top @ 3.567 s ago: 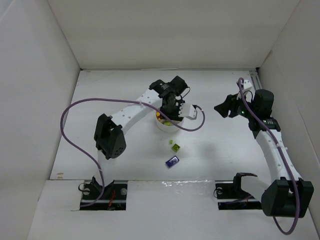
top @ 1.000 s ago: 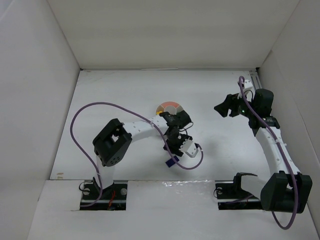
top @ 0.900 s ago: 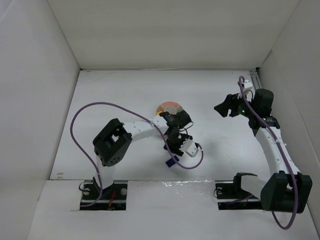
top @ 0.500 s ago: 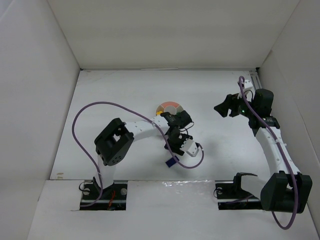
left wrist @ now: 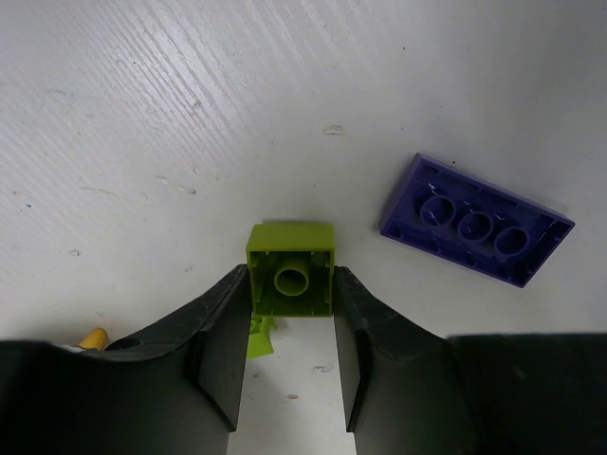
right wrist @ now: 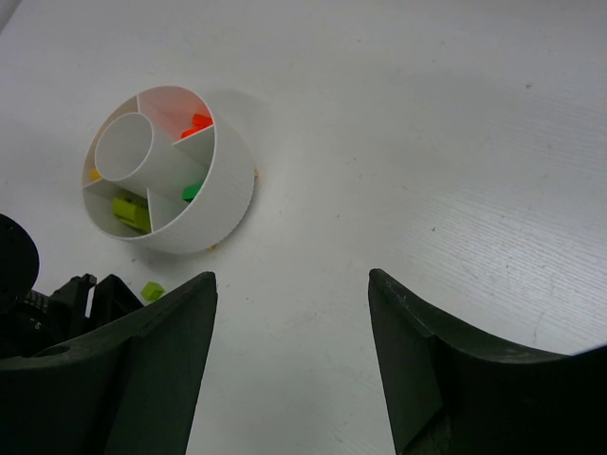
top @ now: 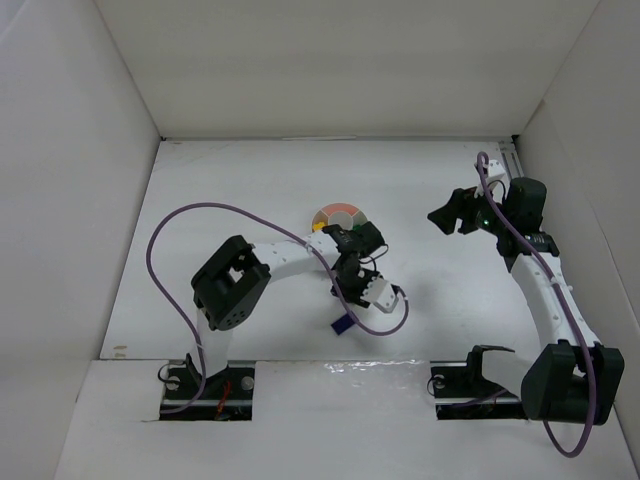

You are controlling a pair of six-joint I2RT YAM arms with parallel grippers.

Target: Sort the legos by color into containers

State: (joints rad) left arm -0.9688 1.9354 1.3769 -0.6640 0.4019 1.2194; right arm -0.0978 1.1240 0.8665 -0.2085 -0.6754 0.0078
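Note:
My left gripper [left wrist: 291, 284] is shut on a lime lego [left wrist: 290, 254] low over the table, its hollow underside facing the camera. A purple flat lego [left wrist: 476, 220] lies just to its right, apart from it. In the top view the left gripper [top: 352, 290] is in front of the round white dish [top: 338, 216], with the purple lego [top: 340, 323] next to it. The dish [right wrist: 223, 204] holds an orange lego [right wrist: 197, 121], a green one [right wrist: 193, 191], a lime one [right wrist: 130, 210] and a yellow one [right wrist: 93, 174] in separate wedges. My right gripper [right wrist: 292, 284] is open and empty, right of the dish.
A small lime lego [right wrist: 152, 290] lies on the table just in front of the dish. A lime scrap [left wrist: 261, 336] and a yellow bit [left wrist: 92, 338] show near the left fingers. The left arm's purple cable [top: 385, 320] loops beside the gripper. White walls enclose the table.
The left gripper moved from over the dish to the lime lego near the front; over the last second it has only shifted slightly. The right arm has not moved.

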